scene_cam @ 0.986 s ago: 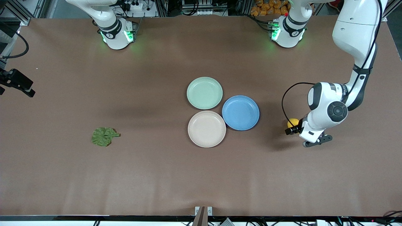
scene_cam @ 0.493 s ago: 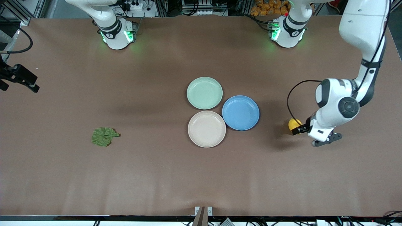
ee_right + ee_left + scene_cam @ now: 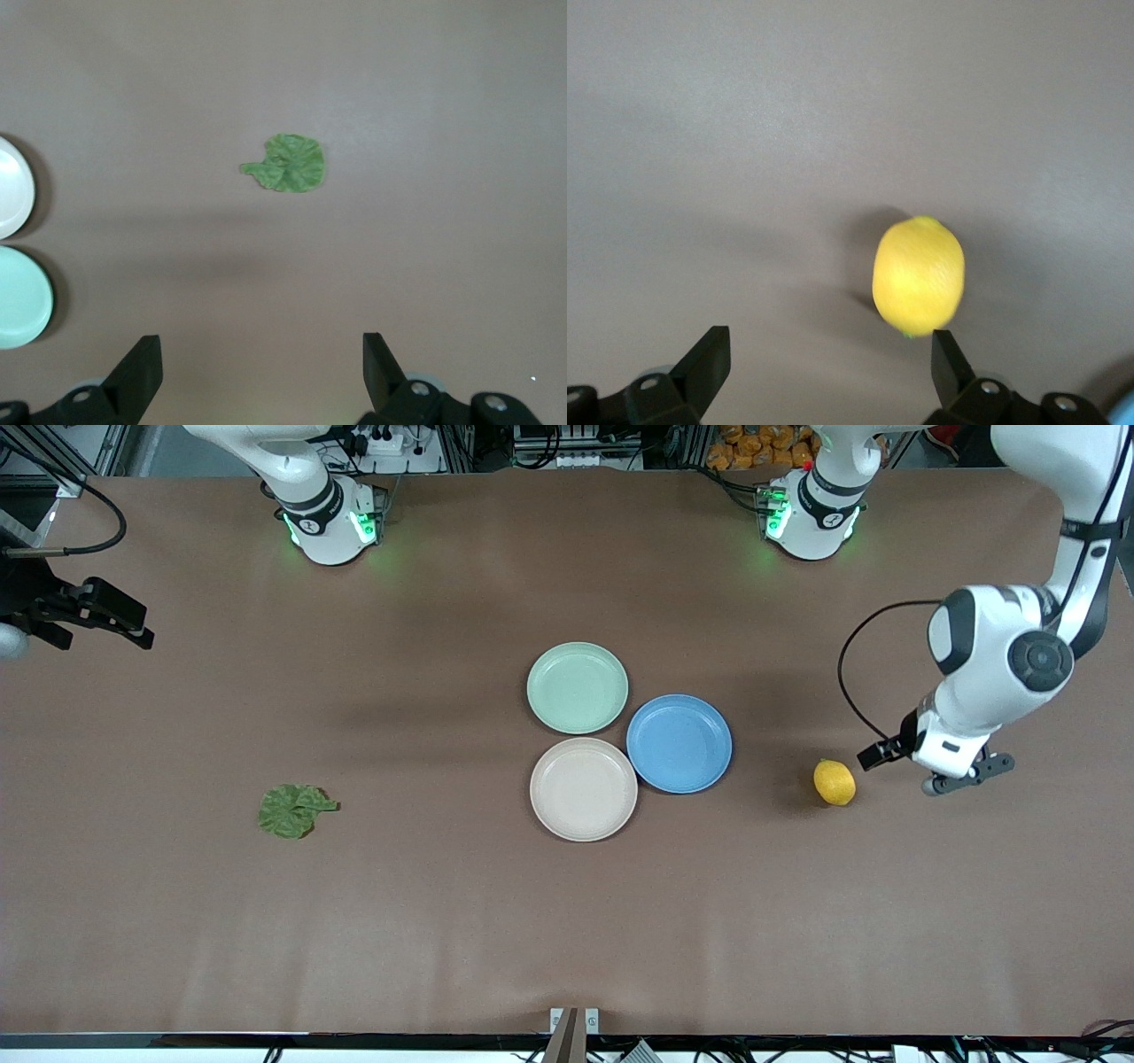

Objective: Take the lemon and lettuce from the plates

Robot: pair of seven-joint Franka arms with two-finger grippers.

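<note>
Lemon (image 3: 834, 781) lies loose on the worktop, just ahead of the left gripper (image 3: 824, 363), whose jaws are spread and empty. Its long axis runs roughly along their reach, stem end toward them. It could roll if nudged. Lettuce (image 3: 287, 164) lies flat, well ahead of the right gripper (image 3: 257, 363), jaws released, lobe pointing sideways; all three plates (image 3: 578, 687) bare.

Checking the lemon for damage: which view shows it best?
The left wrist view: the lemon fills only a small part of the frame but shows largest there, lying on the table. The front view shows it small beside the blue plate; the right wrist view misses it.
</note>
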